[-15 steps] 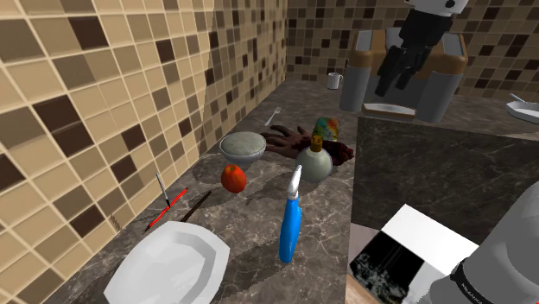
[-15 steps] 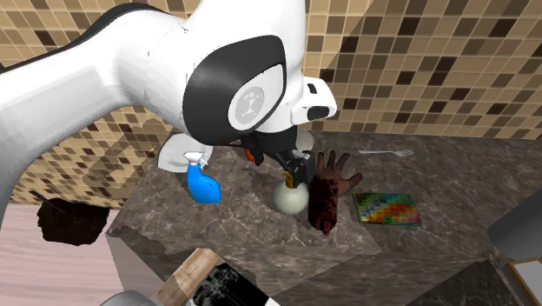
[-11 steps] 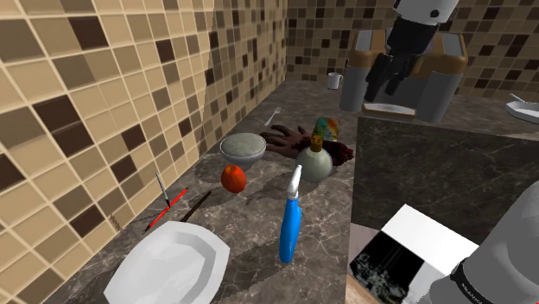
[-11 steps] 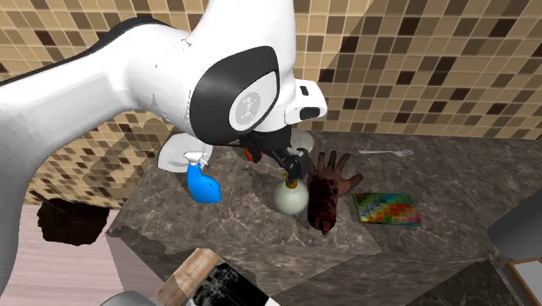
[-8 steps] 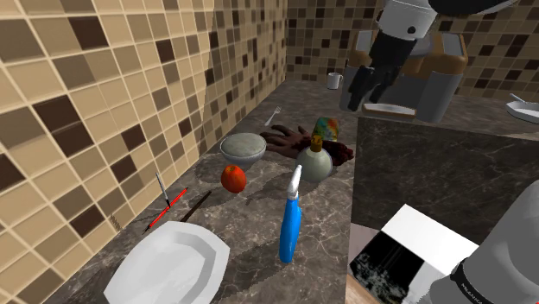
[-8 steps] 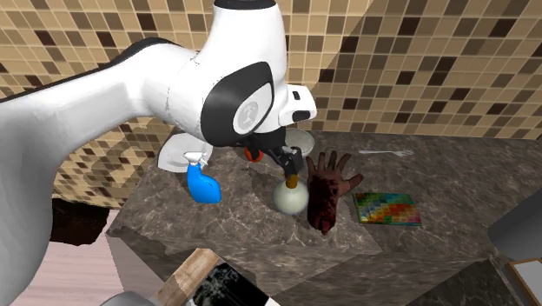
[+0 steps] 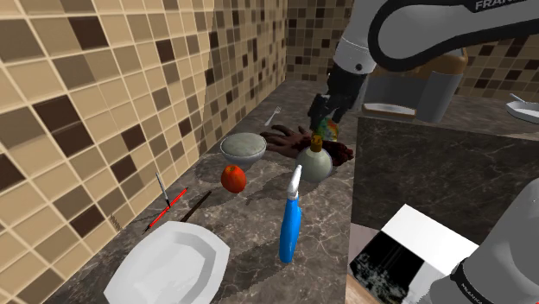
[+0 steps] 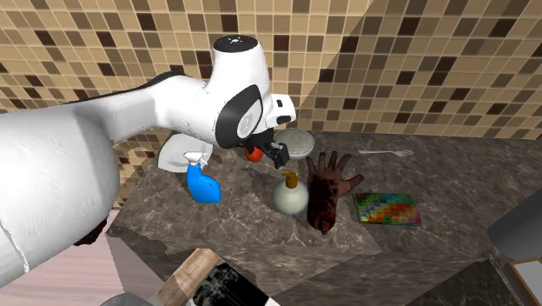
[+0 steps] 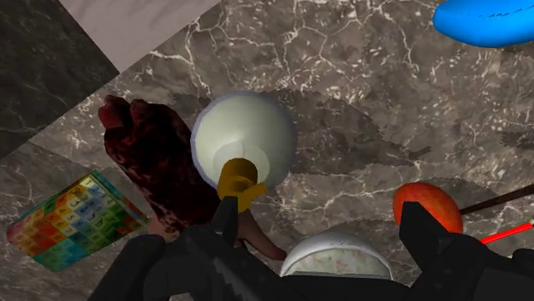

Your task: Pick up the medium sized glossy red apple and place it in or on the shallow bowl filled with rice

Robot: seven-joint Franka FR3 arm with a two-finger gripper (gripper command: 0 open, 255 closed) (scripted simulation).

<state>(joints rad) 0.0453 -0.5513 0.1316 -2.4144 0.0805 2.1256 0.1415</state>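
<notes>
Red apple (image 7: 233, 178) lies untouched near the rice bowl (image 7: 243, 147), so the gripper (image 9: 323, 215) hovers overhead, fingers (image 9: 419, 235) apart (presumably ready to descend).

apple (image 8: 253, 156): 2nd ext. view, at 10 o'clock of the bottle (image 8: 290, 196); partly behind the gripper (image 8: 280, 162)
rice bowl (image 9: 335, 255): wrist view; near side hidden by gripper body
plate (image 7: 168, 266): shoulder view, 7 o'clock; cut by pic's edge
spray bottle (image 9: 488, 21): wrist view; cut by pic's edge
dish (image 7: 523, 109): shoulder view, 3 o'clock; cut by edge; contents too small to tell
</notes>
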